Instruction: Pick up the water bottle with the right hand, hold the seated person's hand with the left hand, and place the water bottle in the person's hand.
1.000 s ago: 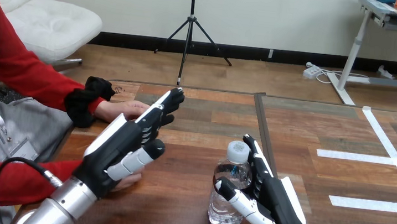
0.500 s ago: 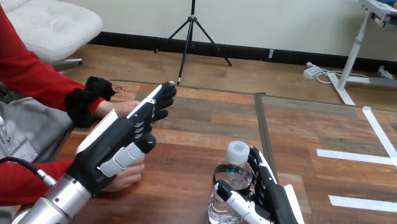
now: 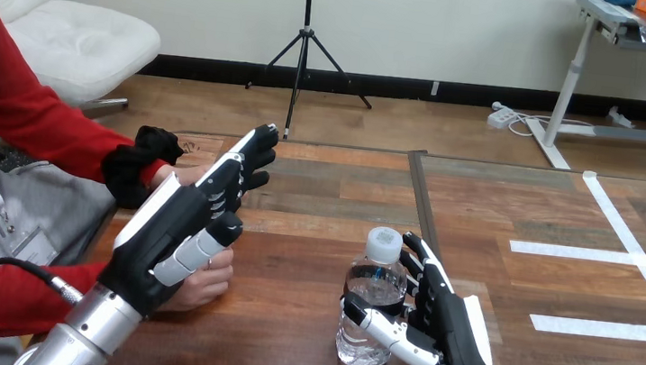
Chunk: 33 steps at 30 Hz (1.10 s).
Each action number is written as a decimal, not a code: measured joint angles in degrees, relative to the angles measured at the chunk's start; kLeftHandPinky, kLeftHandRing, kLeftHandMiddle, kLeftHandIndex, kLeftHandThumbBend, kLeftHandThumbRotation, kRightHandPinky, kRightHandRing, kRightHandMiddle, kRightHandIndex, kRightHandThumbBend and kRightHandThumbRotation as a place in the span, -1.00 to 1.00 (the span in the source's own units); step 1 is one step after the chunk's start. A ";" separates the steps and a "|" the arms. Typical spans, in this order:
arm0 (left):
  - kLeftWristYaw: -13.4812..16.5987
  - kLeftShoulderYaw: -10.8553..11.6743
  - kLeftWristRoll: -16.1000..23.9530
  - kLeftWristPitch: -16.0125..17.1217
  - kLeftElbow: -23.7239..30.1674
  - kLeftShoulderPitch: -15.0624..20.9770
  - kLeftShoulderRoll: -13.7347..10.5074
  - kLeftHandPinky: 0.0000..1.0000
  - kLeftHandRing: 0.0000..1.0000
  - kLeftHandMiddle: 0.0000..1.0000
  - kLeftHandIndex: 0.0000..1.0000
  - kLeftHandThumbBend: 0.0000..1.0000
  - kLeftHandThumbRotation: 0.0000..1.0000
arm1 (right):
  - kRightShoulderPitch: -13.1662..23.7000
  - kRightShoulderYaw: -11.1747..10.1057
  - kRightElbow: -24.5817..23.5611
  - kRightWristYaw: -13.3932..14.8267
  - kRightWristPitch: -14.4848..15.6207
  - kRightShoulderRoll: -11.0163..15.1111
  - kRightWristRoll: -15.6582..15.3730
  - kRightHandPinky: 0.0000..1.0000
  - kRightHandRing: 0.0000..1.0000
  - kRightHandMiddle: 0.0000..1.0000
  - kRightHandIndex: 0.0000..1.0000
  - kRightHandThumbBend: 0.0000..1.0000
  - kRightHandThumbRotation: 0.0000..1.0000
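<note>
Centrally, right hand [image 3: 453, 330] fingers close around water bottle [image 3: 371, 307]; left hand [image 3: 174, 232] fingers straight, released.

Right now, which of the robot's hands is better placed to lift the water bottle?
The right hand: its thumb lies across the front of the water bottle and its fingers curl behind it. The left hand is apart from it, open, over the person's hand.

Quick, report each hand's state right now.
Left hand: open, holding nothing.
Right hand: closing around the water bottle, which stands on the table.
</note>
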<state>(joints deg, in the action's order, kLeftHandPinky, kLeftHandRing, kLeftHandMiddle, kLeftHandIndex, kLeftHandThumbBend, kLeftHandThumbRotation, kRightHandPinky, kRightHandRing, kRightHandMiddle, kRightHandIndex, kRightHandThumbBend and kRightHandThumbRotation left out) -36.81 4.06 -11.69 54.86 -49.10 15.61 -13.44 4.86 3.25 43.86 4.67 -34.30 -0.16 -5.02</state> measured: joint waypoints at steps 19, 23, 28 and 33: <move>-1.25 0.47 -3.35 -1.61 4.03 -2.97 0.00 0.88 0.95 0.99 0.94 1.00 0.87 | 7.37 -1.02 10.63 10.12 -1.51 -1.70 -1.68 -0.14 -0.10 0.23 0.34 1.00 -0.97; -1.41 0.55 -3.64 -1.73 4.29 -3.17 0.00 0.87 0.93 0.98 0.93 1.00 0.87 | 8.45 -0.96 12.53 12.93 -2.03 -1.87 -3.12 -0.20 -0.16 0.16 0.29 1.00 -0.96; -1.51 0.65 -3.66 -1.74 4.48 -3.26 0.03 0.86 0.92 0.97 0.92 1.00 0.88 | 9.62 -1.01 14.21 15.01 -2.13 -1.97 -4.02 -0.19 -0.14 0.11 0.24 0.98 -0.97; -1.50 0.87 -3.65 -1.74 4.56 -3.31 0.04 0.85 0.91 0.97 0.91 1.00 0.88 | 10.57 -1.05 15.80 16.28 -2.55 -1.98 -4.33 -0.12 -0.02 0.10 0.19 0.92 -0.99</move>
<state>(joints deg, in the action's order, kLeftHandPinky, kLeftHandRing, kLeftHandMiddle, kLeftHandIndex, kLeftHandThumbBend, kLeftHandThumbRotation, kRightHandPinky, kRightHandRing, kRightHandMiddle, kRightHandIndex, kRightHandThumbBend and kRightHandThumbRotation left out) -38.31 4.93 -15.35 53.12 -44.54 12.29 -13.40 15.43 2.20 59.67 20.95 -36.85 -2.14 -9.35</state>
